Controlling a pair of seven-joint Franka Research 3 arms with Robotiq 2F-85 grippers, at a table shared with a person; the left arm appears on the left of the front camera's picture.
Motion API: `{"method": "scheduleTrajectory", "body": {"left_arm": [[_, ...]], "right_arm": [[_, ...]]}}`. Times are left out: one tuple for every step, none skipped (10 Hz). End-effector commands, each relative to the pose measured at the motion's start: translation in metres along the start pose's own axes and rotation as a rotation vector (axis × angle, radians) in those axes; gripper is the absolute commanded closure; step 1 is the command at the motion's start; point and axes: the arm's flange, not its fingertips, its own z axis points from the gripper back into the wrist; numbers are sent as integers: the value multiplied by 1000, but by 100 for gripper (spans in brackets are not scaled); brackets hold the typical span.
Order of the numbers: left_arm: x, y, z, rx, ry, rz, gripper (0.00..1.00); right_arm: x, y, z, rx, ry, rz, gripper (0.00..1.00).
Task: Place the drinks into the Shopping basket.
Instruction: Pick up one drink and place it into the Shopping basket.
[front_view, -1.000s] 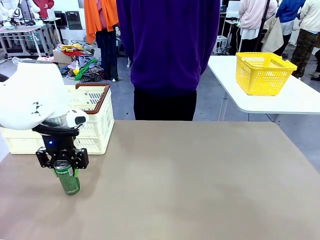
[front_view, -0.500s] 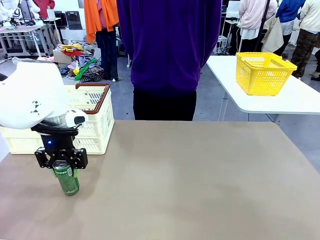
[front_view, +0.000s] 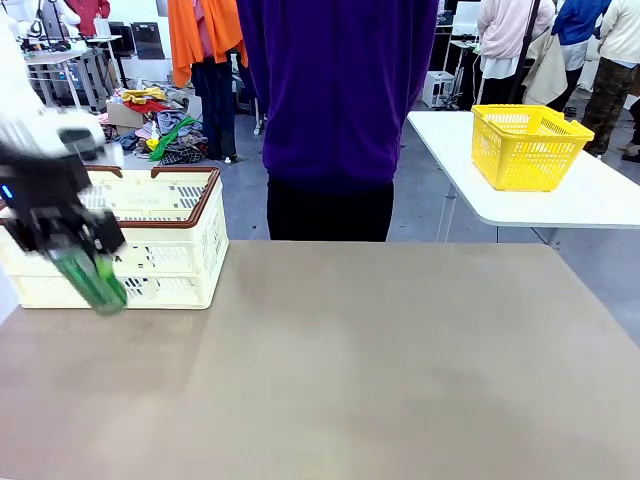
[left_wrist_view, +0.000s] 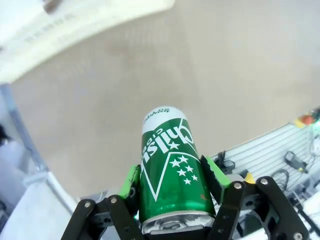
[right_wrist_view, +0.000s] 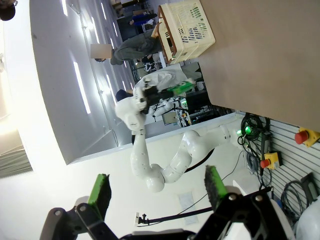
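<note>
Left wrist: "Chilsung" on green can (left_wrist_view: 170, 167)

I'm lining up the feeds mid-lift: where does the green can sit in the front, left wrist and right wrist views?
Front view: green can at far left, tilted, in the left gripper, in front of the Shopping basket.
Left wrist view: bottom centre, clamped between the green pads.
Right wrist view: small green shape upper middle, in the far arm's gripper.
Shared landmark: the Shopping basket.
</note>
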Motion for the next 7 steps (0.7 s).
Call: {"method": "scheduleTrajectory", "body": {"left_arm": [[49, 16, 56, -92, -5, -87, 100], [70, 27, 82, -37, -122, -46, 100], [90, 42, 93, -29, -165, -30, 100], [112, 55, 92, 17, -187, -33, 100], [135, 63, 87, 38, -193, -25, 100], [158, 62, 80, 2, -207, -40, 100], [181, 57, 67, 16, -176, -25, 100]], "right_arm": [[-2, 3, 0, 5, -1, 9, 0], [-2, 3, 0, 5, -1, 9, 0], [-2, 3, 0, 5, -1, 9, 0], [-2, 3, 0, 5, -1, 9, 0], [-2, 3, 0, 5, -1, 9, 0], [-2, 3, 0, 5, -1, 9, 0], [-2, 3, 0, 5, -1, 9, 0]]}}
